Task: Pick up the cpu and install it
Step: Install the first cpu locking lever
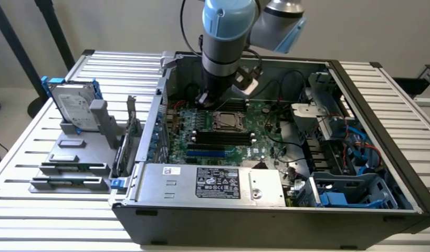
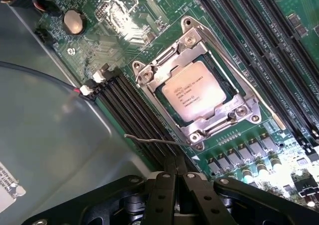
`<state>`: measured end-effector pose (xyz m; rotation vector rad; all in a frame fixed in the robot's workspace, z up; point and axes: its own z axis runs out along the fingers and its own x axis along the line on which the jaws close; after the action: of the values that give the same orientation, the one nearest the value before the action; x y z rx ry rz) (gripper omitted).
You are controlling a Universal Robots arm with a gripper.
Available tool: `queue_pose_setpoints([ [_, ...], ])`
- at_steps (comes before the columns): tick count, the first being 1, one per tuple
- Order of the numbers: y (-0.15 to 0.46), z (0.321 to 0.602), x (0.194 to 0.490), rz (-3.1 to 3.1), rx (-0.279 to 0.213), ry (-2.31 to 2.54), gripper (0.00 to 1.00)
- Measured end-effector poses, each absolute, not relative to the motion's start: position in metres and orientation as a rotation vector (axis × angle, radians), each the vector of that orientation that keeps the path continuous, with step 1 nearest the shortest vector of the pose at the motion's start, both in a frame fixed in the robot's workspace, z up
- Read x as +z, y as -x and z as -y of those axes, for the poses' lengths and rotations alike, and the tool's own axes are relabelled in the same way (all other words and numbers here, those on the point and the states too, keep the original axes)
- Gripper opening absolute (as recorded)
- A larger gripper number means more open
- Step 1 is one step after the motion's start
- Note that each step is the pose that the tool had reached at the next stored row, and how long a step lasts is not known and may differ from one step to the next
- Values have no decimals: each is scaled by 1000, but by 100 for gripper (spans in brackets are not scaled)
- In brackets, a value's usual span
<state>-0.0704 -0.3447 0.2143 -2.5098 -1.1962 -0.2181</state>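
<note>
The cpu (image 2: 196, 91), a silvery square chip with printed text, lies flat in the metal socket frame (image 2: 192, 41) on the green motherboard (image 2: 107, 23); I also see the cpu (image 1: 227, 119) inside the open computer case. My gripper (image 2: 175, 166) hangs just above the board beside one corner of the socket, fingers shut together with nothing between them. A thin wire socket lever (image 2: 152, 140) sticks out from that corner, right in front of the fingertips. In the exterior view my gripper (image 1: 203, 100) is at the socket's far-left corner.
Black memory slots (image 2: 134, 113) run along both sides of the socket. The case wall (image 1: 157, 113) is close on the exterior view's left. A grey stand outside holds a hard drive (image 1: 73, 107) and memory sticks (image 1: 71, 168). The power supply (image 1: 211, 184) fills the front left of the case.
</note>
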Motion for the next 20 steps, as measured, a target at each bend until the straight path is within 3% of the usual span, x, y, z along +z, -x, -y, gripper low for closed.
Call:
queue_pose_setpoints([
  [20,70,342,203,1204,-219,2522,11],
])
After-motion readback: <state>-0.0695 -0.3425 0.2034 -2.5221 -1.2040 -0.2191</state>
